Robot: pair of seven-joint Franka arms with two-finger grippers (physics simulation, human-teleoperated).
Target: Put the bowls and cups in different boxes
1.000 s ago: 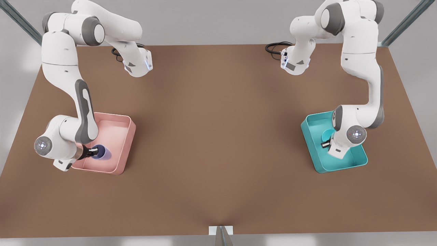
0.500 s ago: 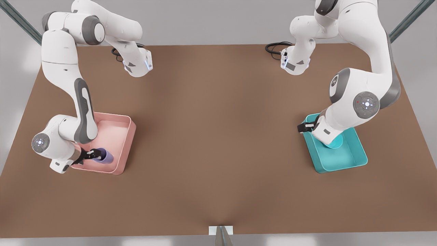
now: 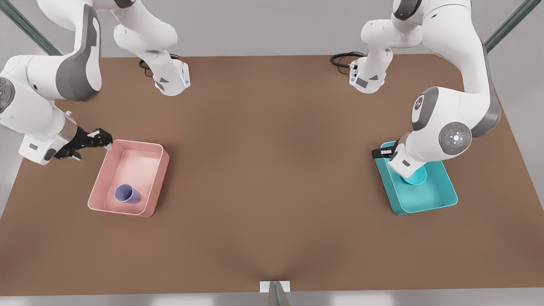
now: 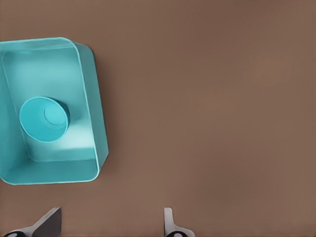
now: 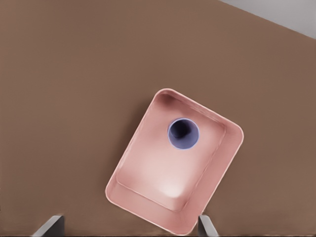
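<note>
The teal bowl [image 3: 417, 176] sits inside the teal box [image 3: 442, 203], toward the box's far end. In the front view the forearm and wrist of the arm above cover much of its rim; the left wrist view shows the teal bowl [image 4: 44, 119] whole, resting upright on the floor of the teal box [image 4: 94, 118]. The left pincer [image 3: 381, 153] hangs above the box's far corner on the front view's left, empty, and its two fingertips [image 4: 168, 222] stand wide apart in the wrist view, cut off by the picture's edge.

The lavender cup [image 3: 126, 194] stands upright in the pale pink box [image 3: 159, 170], in the near half, about midway between the walls on the front view's left and right. From above, the lavender cup [image 5: 183, 133] shows its dark mouth inside the pale pink box [image 5: 133, 163]. The right pincer [image 3: 98, 139] hovers just beyond the pink box's far corner, open and holding nothing.

Both boxes rest well apart on the brown desk [image 3: 272, 178]. Black cables [image 3: 342, 59] coil beside one arm base at the desk's far edge.
</note>
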